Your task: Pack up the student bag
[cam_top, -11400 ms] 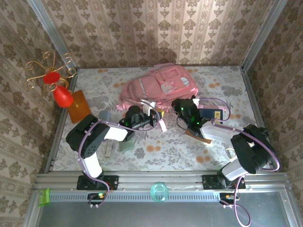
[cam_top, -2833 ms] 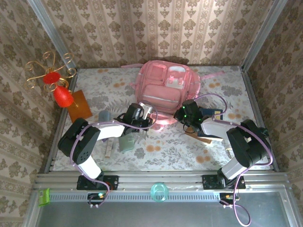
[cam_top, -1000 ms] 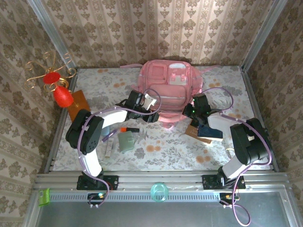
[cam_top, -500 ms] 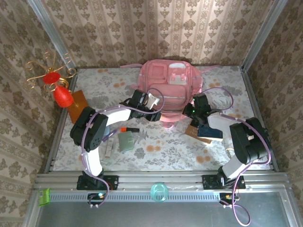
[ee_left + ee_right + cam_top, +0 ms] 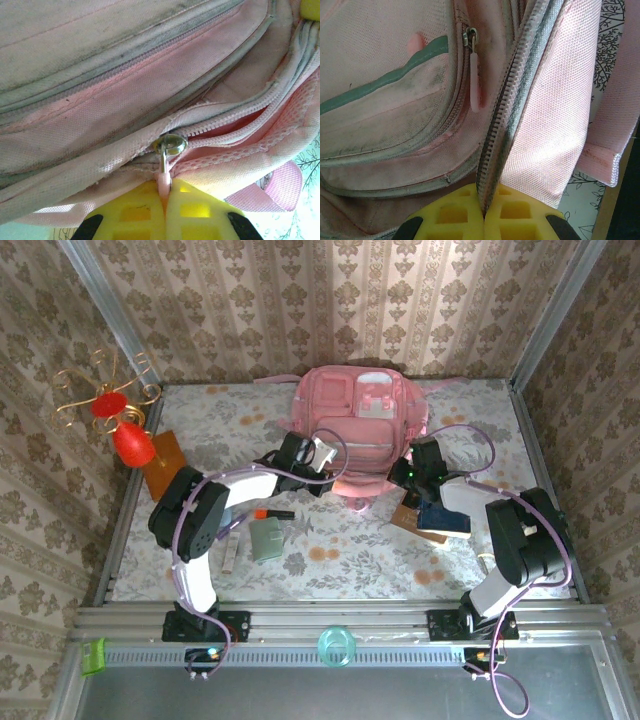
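Covering the tabletop [image 5: 340, 555] is a floral cloth, boxed in by patterned wallpaper walls [image 5: 330, 310] on three sides. From the top external camera, the student bag [image 5: 360, 425] lies at the far middle, front pockets up. The left gripper [image 5: 330, 478] meets its near left edge and the right gripper [image 5: 407, 476] its near right edge. Open cloth lies toward the arm bases. A red ornament [image 5: 128, 440] stands at the left edge, and a dark book [image 5: 447, 517] lies beside the right arm.

At the left wrist, yellow fingers [image 5: 140, 212] are pressed together on the bag's zip pull [image 5: 164, 175].

At the right wrist, the gripper is pinched on the bag's zip edge [image 5: 495, 150], with floral cloth at the right.
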`<state>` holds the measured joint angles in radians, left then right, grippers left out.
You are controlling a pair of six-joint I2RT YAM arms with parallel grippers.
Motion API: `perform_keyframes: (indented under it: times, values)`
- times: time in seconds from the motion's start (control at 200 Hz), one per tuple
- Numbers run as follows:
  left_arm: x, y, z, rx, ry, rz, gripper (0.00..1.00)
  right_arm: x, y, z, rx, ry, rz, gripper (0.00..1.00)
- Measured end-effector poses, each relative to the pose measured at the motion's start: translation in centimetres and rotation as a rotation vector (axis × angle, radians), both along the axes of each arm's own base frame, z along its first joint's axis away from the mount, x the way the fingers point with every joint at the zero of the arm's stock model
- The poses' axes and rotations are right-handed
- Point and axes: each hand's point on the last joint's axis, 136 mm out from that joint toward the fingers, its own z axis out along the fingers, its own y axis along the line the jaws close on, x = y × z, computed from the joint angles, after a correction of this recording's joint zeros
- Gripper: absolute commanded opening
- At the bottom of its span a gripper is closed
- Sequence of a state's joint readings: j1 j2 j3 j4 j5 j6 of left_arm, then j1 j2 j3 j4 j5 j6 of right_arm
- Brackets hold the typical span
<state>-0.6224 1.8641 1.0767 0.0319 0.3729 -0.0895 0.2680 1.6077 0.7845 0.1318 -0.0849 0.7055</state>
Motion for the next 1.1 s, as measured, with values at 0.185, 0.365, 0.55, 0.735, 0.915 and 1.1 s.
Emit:
perform_keyframes:
  times: [0.185, 0.365, 0.55, 0.735, 0.915, 1.1]
  values:
    - [0.1, 0.3, 0.2, 0.012, -0.012, 0.013, 0.0, 0.0, -0.5, -0.1, -0.019, -0.002, 0.007, 0.0]
    - [-0.6, 1.8, 0.2, 0.03, -0.008, 0.04, 0.0, 0.2, -1.1, 0.1, -0.061, 0.01, 0.025, 0.0]
    - [-1.6, 3.5, 0.0, 0.043, 0.008, 0.06, 0.0, 1.6, -2.4, 0.7, -0.088, 0.027, 0.011, 0.0]
    - [-2.4, 3.0, 0.4, 0.022, 0.019, 0.05, 0.0, 3.4, -2.8, 0.9, -0.086, 0.046, 0.007, 0.31]
    - [-3.4, 2.0, 0.8, -0.002, 0.05, 0.058, 0.0, 3.2, -3.9, 3.3, -0.108, 0.002, -0.018, 0.77]
    - [-4.3, 0.8, 1.2, -0.018, 0.064, 0.054, 0.0, -0.8, -1.4, 4.4, -0.072, -0.013, 0.02, 0.89]
